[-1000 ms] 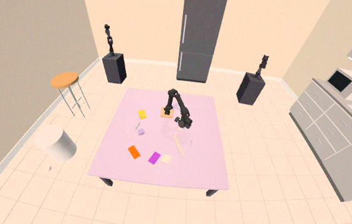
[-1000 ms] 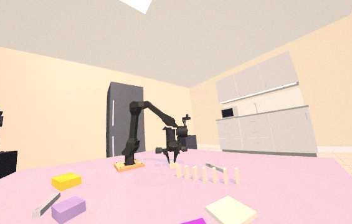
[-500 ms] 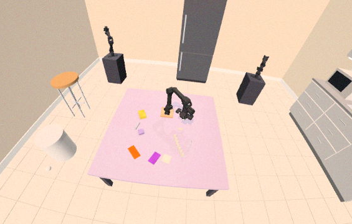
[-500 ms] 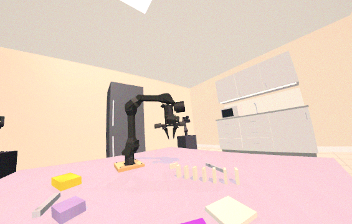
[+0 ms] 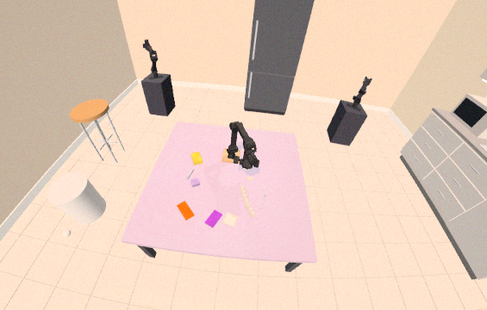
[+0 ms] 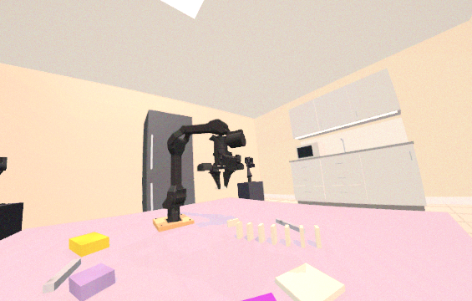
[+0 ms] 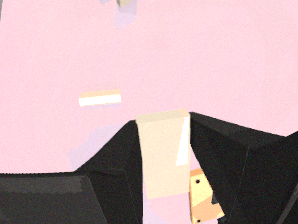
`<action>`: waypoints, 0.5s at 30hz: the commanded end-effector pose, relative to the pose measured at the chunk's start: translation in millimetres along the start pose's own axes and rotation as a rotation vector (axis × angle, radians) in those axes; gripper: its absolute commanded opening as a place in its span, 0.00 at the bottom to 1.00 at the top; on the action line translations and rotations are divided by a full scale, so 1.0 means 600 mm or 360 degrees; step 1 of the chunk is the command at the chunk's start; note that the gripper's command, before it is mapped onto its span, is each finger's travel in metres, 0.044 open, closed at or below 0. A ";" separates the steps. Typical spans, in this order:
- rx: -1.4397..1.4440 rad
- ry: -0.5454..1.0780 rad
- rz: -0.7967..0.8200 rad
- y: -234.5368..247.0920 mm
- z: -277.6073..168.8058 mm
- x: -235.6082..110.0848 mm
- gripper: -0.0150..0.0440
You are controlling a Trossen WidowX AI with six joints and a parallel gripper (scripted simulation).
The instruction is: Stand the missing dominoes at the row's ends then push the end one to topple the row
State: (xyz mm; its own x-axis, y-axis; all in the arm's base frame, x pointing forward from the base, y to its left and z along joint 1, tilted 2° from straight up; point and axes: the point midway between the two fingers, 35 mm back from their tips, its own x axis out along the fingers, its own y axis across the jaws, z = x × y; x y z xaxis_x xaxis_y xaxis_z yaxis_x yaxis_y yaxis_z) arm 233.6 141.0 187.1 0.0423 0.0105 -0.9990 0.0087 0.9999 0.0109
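You have the end effector (image 6: 220,184) closed on 1 cream domino (image 7: 161,152), gripped by its long side edges with its long axis level. That orientation matters: the piece must be turned upright before it can stand on its short end.

The end effector hangs well above the table, high enough to pass over the standing pieces. The landmark is the standing row (image 6: 277,235), 7 upright dominoes at even spacing. The end effector sits above and behind the row's left end as the exterior view shows it, the end nearest the arm's base (image 6: 161,226).

1 more domino lies flat (image 6: 232,221) just beside that same end of the row. In the wrist view it appears as a pale bar (image 7: 100,99) on the table ahead of the held piece. It waits there as the next piece to stand.

Judgement: the current step is carrying the held domino to an end of the row. Match the existing gap, set it down upright, then open the fingers fully before withdrawing. The risk is a finger brushing the end domino of the row during descent or release.
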 end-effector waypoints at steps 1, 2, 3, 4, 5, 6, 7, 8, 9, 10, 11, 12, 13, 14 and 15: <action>-0.0572 -0.0002 -0.0012 -0.080 0.055 -0.002 0.44; -0.0674 -0.0001 -0.0009 -0.093 0.063 -0.002 0.44; -0.0775 -0.0001 -0.0005 -0.106 0.070 -0.002 0.44; -0.0876 -0.0002 -0.0002 -0.120 0.077 -0.002 0.44; -0.0976 -0.0003 0.0001 -0.134 0.083 -0.002 0.44; -0.1042 -0.0004 0.0003 -0.143 0.087 -0.002 0.44; -0.1108 -0.0005 0.0005 -0.152 0.091 -0.002 0.44; -0.1173 -0.0007 0.0007 -0.162 0.094 -0.002 0.44; -0.1238 -0.0008 0.0009 -0.171 0.097 -0.002 0.44; -0.1303 -0.0010 0.0011 -0.180 0.100 -0.002 0.44; -0.1368 -0.0012 0.0012 -0.190 0.103 -0.002 0.44; -0.1432 -0.0014 0.0013 -0.199 0.106 -0.002 0.44; -0.1494 -0.0016 0.0015 -0.209 0.109 -0.002 0.44; -0.1523 -0.0017 0.0015 -0.213 0.110 -0.002 0.44; -0.1529 -0.0018 0.0015 -0.214 0.110 -0.002 0.44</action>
State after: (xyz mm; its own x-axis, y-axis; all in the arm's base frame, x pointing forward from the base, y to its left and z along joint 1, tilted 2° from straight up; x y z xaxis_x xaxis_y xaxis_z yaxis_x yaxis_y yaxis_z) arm 278.8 63.2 186.5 0.0390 0.0062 -0.9992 -0.5489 0.8357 -0.0162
